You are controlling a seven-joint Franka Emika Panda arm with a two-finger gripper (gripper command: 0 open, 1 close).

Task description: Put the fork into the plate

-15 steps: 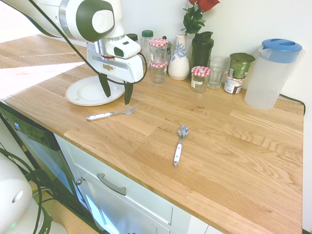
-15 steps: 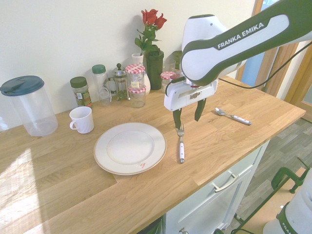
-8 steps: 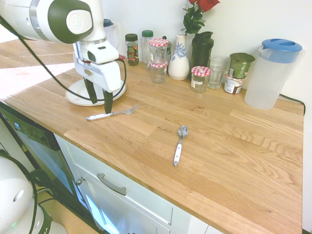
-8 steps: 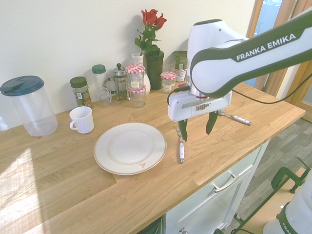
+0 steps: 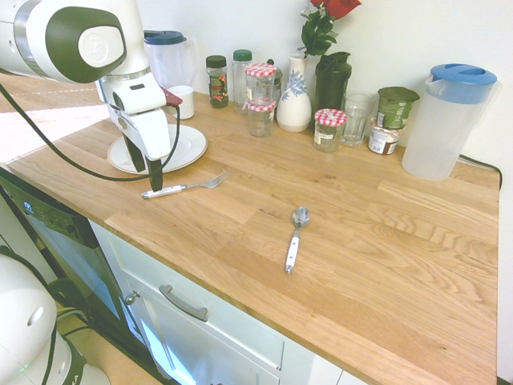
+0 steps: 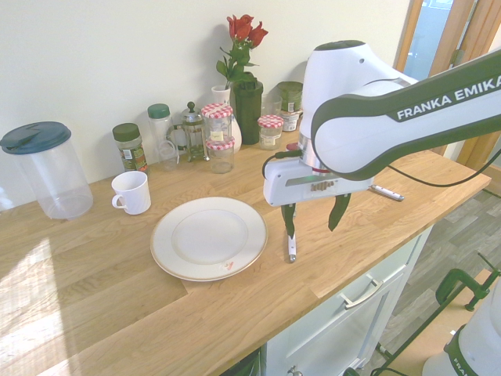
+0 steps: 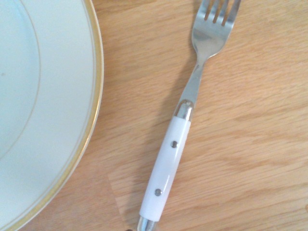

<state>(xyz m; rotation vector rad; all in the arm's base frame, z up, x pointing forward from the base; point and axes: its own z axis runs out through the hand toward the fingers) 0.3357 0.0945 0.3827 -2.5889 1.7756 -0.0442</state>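
One fork (image 5: 170,191), one plate (image 6: 207,235), and a short trip between them to come! The fork lies flat on the tabletop (image 5: 361,241), just beside the plate and not touching it, the white handle and the metal tines both plain to see in the wrist view. And here's the tool (image 6: 314,225), hanging low by the plate over the fork's handle end, its two fingers spread wide with nothing between them — no grip at all. It looks roughly lined up for the handle, though whether one finger touches it I can't tell.

So where do we stand? Early on, I'd say: the reaching looks nearly finished, but the fork is neither gripped nor lifted, and nothing has been set in the plate. Left to do: settle around the handle, close, raise the fork clear of the rim, carry it over the plate, lower it and let go. The plate itself offers plenty of bare room to receive it.

The one to watch is that handle — slim and flat on the wood, so a descent slightly off to one side could nudge it rather than straddle it. Well apart from the plate, beyond the fork, lies the spoon (image 5: 293,247), the wrong piece of cutlery for this job. The mug (image 6: 136,196) stands near the plate, on its wall side, seemingly out of the way.
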